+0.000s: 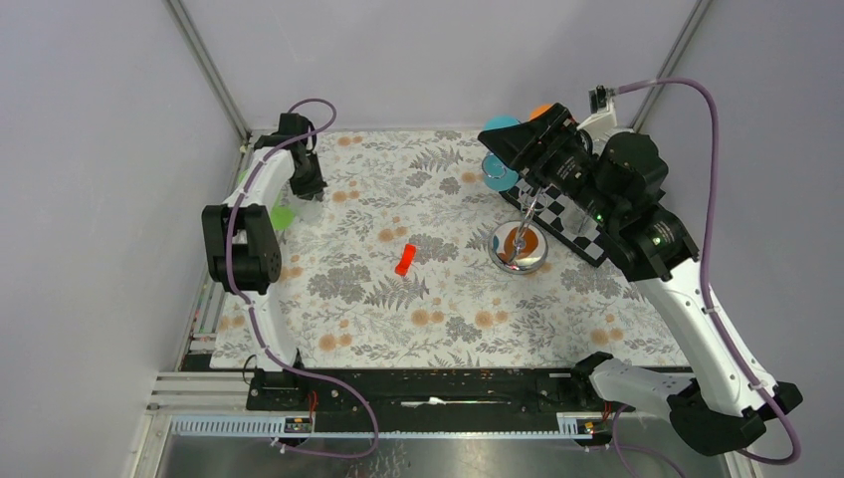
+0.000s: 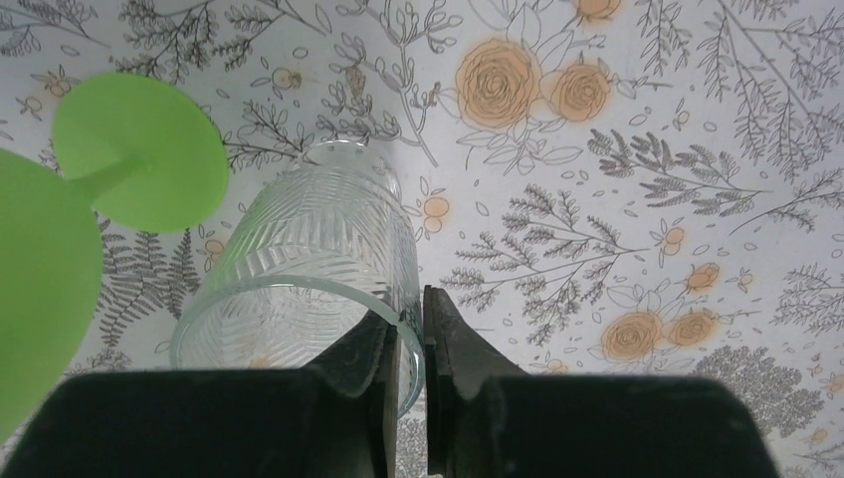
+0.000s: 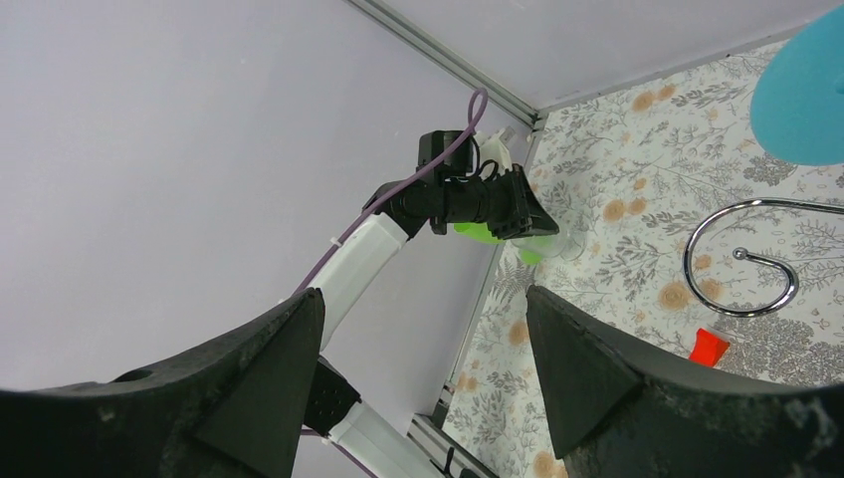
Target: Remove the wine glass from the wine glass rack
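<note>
**Right gripper open at the rack top, no glass in hand yet**

Your right gripper (image 3: 420,299) is spread wide with nothing between the fingers. It sits high over the wine glass rack (image 1: 518,249), which stands at 3 o'clock of the surface (image 1: 398,329) centre. The chequered board (image 1: 569,221) is just beside the rack, at its 2 o'clock. The height makes sense: glasses hang from the wire loops on top, so you come in at loop level, not at the base.

The teal wine glass (image 3: 808,90) is up by the loops at the rack's 11 o'clock, just beside your right fingers. I can't tell if its foot sits in a loop, because the gripper hides that from above. One loop in the right wrist view is bare.

Your left gripper (image 2: 410,321) is at 10 o'clock, pinching the rim wall of a clear ribbed tumbler (image 2: 318,249). I can't tell whether the tumbler is resting or lifted. A green wine glass (image 2: 139,149) stands upright at the tumbler's 9 o'clock, off the rack. A small red piece (image 1: 404,259) lies near centre, well apart from both grippers.

My read is that this is the reach step and the grasp isn't made. Next, close on the teal stem and draw it out along the loop's opening. Pulling straight up risks tipping the rack.
</note>
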